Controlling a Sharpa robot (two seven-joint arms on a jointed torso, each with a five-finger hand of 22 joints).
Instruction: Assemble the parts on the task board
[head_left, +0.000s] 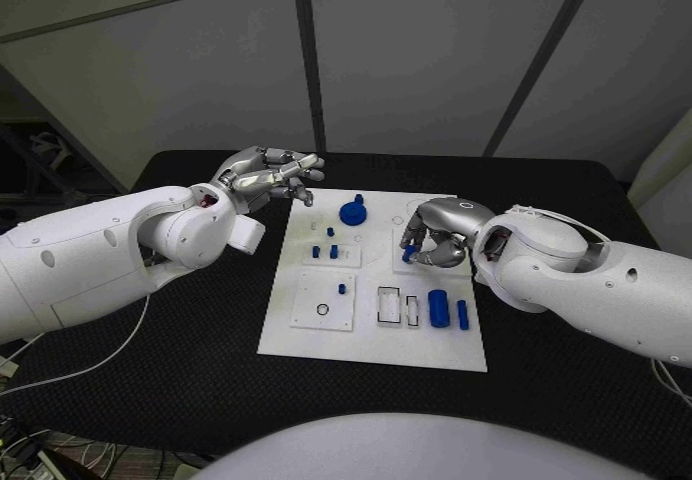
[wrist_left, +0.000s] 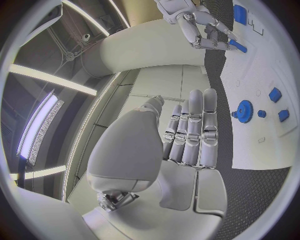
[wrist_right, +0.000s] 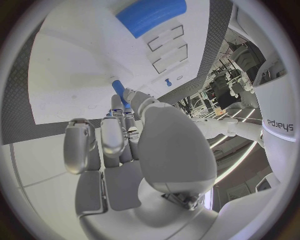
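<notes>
The white task board (head_left: 368, 345) lies mid-table. My right hand (head_left: 437, 232) hovers over its far right part and pinches a small blue peg (head_left: 410, 251), whose tip points down at the board; the right wrist view shows the peg (wrist_right: 119, 92) between the fingertips above the board (wrist_right: 75, 75). My left hand (head_left: 271, 175) is raised beside the board's far left corner, fingers stretched out with nothing in them (wrist_left: 190, 130). A blue gear (head_left: 353, 212) stands near the board's far edge. Small blue blocks (head_left: 326, 250) sit mid-board, and two blue cylinders (head_left: 438, 308) lie at the near right.
An empty rectangular slot (head_left: 389, 305) lies beside the cylinders, and a tiny blue pin (head_left: 342, 288) stands in a square outline at the near left. Black table (head_left: 562, 390) surrounds the board. A white cable (head_left: 101, 360) trails at the left.
</notes>
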